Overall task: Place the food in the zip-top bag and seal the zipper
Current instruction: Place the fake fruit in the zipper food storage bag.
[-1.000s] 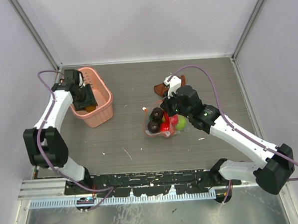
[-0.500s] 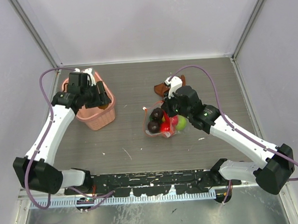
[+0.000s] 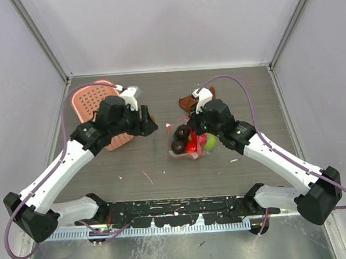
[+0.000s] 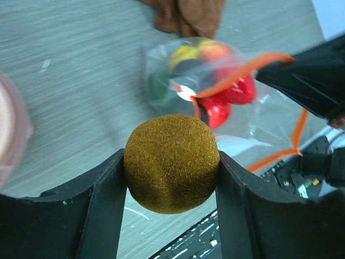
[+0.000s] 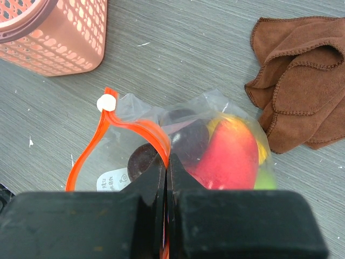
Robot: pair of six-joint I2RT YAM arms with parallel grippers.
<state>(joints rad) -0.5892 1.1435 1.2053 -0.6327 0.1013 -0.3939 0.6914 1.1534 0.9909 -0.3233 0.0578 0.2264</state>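
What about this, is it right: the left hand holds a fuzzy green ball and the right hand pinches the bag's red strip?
No. In the left wrist view, the ball in the left hand is golden-brown, not green. The right hand pinches the bag's red strip.

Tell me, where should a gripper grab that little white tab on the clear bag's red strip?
Probably pinch the small white tab itself, across the thin red zipper strip, coming from above: it sits at the strip's end, away from the food and the right gripper.
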